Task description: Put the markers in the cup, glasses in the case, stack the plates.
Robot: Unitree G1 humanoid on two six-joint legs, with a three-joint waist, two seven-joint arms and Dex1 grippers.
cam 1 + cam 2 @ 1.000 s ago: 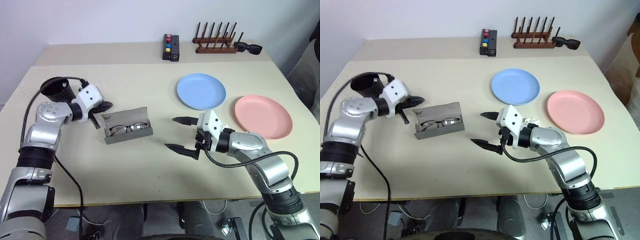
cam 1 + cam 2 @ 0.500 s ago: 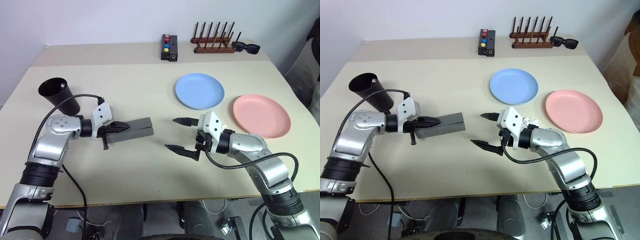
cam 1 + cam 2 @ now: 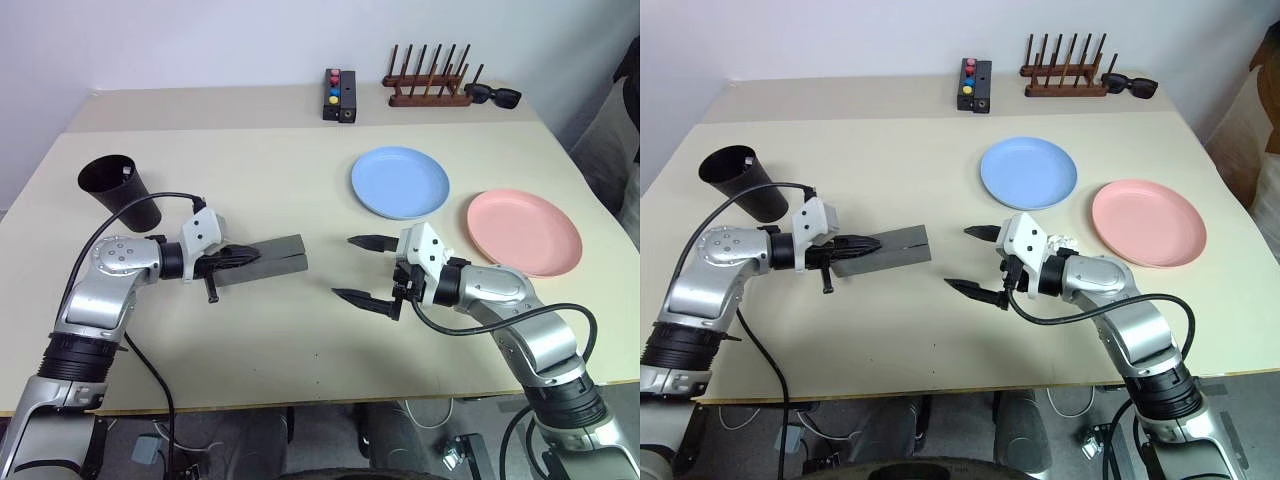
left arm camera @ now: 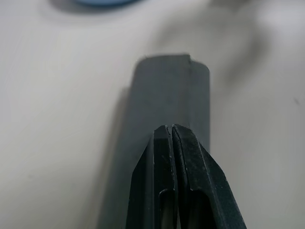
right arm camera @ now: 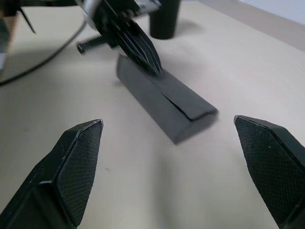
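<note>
I have the left tool (image 3: 243, 257) pressed together, its closed tips resting on top of the grey case (image 3: 262, 258), which lies shut on the counter (image 3: 300, 340) in front of me. From the left wrist view the lid sits flat down on the base with no gap that I can make out, so I judge the glasses step finished or all but finished; the spectacles themselves are out of sight, presumably inside, though I cannot confirm that from here.

My right tool (image 3: 362, 270) hangs just above the counter to the right of the case, its jaws wide apart and holding nothing, pointing toward the case.

The black cup (image 3: 120, 190) stands upright toward the left edge, behind my left arm. I cannot see into it well enough to tell whether a marker is inside, and no marker lies loose on the counter that I can pick out, so that part looks likely done.

What is plainly left is the plates. The light blue plate (image 3: 400, 182) and the salmon pink plate (image 3: 524, 232) lie side by side on the right, near each other but not overlapping, neither stacked. I reckon the free right tool is best placed to take one next.
</note>
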